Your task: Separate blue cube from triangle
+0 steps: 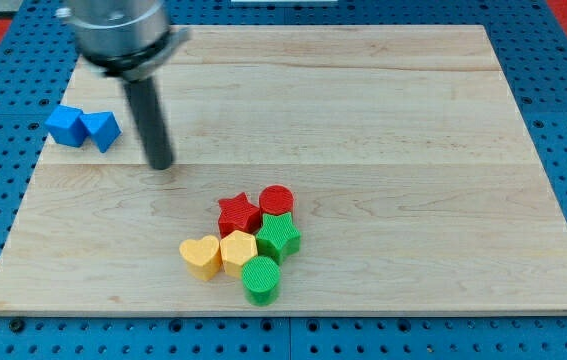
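Observation:
A blue cube [63,126] sits at the board's left edge, touching a blue triangle [102,130] on its right. My tip [161,163] rests on the board to the right of the triangle, a short gap away, touching neither block. The dark rod rises from it to the blurred arm at the view's top left.
A cluster lies low in the middle of the wooden board [363,120]: a red star [237,213], a red cylinder [276,200], a green star [278,238], a yellow heart [200,256], a yellow hexagon [237,250] and a green cylinder [261,279]. Blue pegboard surrounds the board.

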`<state>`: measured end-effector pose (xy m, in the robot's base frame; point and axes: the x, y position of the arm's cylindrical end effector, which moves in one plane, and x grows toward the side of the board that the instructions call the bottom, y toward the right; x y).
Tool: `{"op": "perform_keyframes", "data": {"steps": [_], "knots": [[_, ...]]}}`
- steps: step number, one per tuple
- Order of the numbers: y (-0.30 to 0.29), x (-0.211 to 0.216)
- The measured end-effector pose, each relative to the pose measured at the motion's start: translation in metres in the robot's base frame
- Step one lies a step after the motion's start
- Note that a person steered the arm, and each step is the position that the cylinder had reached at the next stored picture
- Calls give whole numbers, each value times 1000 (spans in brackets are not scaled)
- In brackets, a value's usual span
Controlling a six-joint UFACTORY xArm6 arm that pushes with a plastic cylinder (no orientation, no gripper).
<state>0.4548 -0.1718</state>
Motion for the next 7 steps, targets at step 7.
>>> {"op": "perform_keyframes", "data": {"steps": [7], "knots": [[-80, -74]]}}
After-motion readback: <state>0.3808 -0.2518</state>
